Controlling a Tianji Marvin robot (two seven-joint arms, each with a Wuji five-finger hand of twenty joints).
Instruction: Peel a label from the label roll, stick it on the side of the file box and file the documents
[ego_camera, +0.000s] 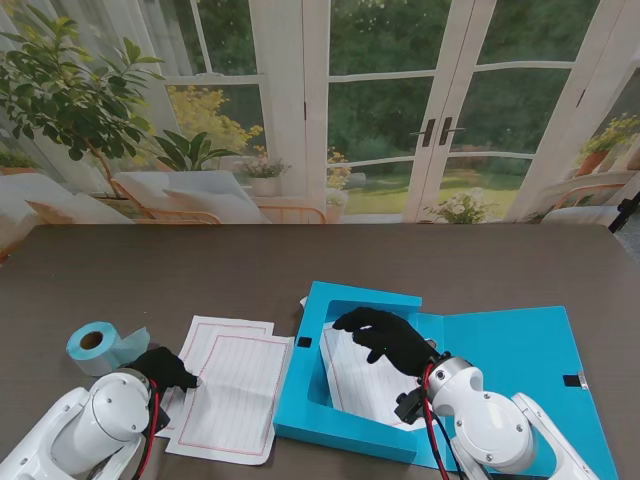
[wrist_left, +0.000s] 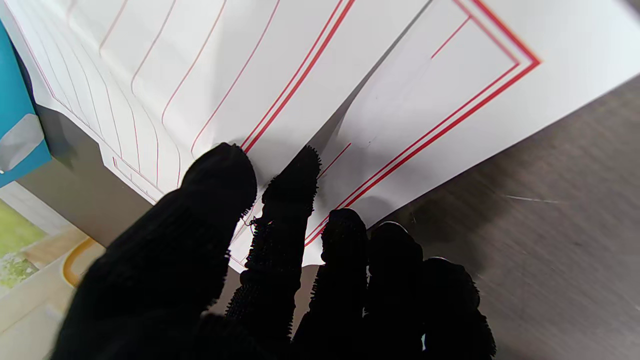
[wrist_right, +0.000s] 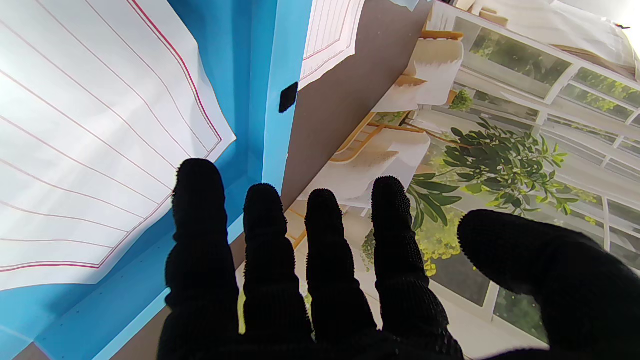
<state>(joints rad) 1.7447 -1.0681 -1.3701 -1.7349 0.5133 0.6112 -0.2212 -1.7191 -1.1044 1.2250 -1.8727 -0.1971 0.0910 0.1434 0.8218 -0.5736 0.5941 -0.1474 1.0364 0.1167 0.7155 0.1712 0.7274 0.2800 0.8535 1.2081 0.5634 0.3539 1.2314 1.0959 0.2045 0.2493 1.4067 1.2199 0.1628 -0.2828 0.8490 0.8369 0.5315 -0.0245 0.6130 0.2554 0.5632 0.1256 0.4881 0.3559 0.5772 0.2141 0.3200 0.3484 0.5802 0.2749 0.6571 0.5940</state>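
The blue file box (ego_camera: 345, 300) lies open in front of me, lid (ego_camera: 520, 345) folded out to the right. One lined document (ego_camera: 350, 378) lies inside it, also seen in the right wrist view as a red-bordered sheet (wrist_right: 75, 150) against the box wall (wrist_right: 275, 75). My right hand (ego_camera: 385, 338) hovers over the box, fingers (wrist_right: 270, 235) spread, holding nothing. Two more documents (ego_camera: 240, 390) lie left of the box. My left hand (ego_camera: 165, 368) is at their left edge. Thumb and index (wrist_left: 292, 175) pinch the left edge of the top sheet (wrist_left: 225, 65), which lifts off the lower sheet (wrist_left: 450, 85). The label roll (ego_camera: 93, 345) sits far left.
The roll's loose blue tail (ego_camera: 135, 345) lies just behind my left hand. A black clasp (ego_camera: 304, 342) sits on the box's left wall and another (ego_camera: 570, 380) on the lid. Bare brown table (ego_camera: 300, 255) stretches beyond the box to the window backdrop.
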